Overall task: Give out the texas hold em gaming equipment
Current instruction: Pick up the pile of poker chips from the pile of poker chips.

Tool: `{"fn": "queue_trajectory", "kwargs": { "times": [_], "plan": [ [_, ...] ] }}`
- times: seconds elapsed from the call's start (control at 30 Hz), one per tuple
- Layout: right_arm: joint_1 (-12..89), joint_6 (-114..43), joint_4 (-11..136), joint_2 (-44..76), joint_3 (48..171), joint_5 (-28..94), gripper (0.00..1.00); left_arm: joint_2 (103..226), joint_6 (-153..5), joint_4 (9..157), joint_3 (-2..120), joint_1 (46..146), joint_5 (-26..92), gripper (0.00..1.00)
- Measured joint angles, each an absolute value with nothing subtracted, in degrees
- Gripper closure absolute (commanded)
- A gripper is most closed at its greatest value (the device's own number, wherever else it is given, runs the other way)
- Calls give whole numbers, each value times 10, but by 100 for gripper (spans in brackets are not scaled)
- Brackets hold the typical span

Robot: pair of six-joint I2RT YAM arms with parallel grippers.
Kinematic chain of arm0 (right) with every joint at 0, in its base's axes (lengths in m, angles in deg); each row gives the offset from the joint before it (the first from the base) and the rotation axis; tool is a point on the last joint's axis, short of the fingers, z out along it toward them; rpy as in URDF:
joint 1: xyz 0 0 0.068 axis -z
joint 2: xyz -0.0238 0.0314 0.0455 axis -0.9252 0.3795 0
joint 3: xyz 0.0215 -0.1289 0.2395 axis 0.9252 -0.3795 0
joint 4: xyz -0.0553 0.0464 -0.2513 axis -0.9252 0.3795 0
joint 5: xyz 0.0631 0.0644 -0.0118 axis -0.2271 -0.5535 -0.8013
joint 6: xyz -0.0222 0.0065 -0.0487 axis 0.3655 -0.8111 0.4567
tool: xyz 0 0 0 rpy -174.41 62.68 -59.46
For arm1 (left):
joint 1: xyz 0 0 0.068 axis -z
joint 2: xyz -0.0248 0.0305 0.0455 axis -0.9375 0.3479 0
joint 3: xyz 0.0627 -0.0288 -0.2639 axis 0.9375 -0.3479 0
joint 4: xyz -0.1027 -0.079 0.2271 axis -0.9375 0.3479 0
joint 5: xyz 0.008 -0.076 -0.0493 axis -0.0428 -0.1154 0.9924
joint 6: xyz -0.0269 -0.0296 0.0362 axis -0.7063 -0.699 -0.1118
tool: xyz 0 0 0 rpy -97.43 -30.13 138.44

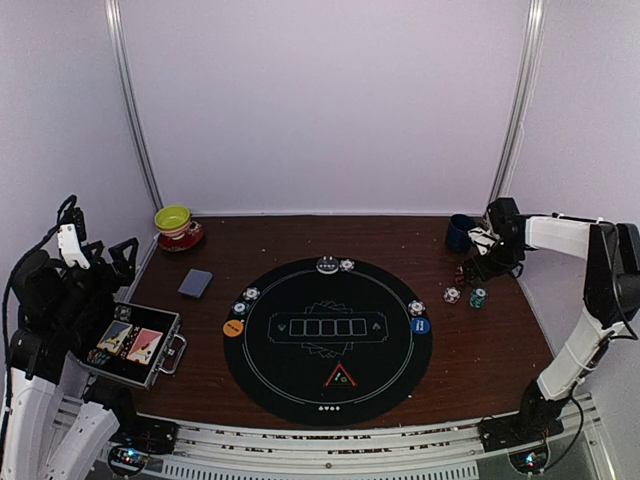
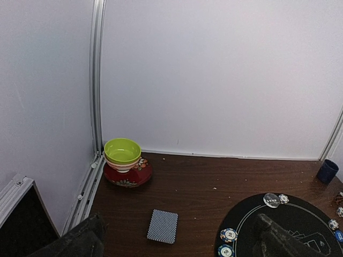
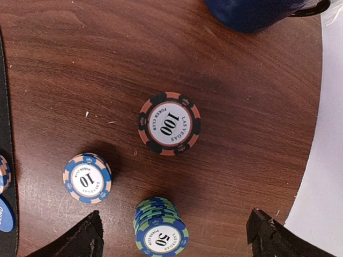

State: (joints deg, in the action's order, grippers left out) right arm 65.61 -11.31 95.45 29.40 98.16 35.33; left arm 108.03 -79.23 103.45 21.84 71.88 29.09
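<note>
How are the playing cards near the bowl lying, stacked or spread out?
Stacked: the playing cards form one squared pile, patterned back up, with none fanned out beside it.

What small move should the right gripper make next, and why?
Probably lower and close on the green-and-blue stack of round "50" poker chips: the right gripper is open, its fingers stand either side of that stack, and nothing is held yet.

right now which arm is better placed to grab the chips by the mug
Right. The right gripper, open, hangs above the chips near the mug; the left gripper is far off by the case.
</note>
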Motion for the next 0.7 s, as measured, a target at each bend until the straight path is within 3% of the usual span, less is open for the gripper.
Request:
{"fn": "queue_trajectory", "kwargs": {
  "times": [0.7],
  "plan": [
    [675,-104,954,310,982,311,10,1077,-792,1034,218,719,291,2]
  ]
}}
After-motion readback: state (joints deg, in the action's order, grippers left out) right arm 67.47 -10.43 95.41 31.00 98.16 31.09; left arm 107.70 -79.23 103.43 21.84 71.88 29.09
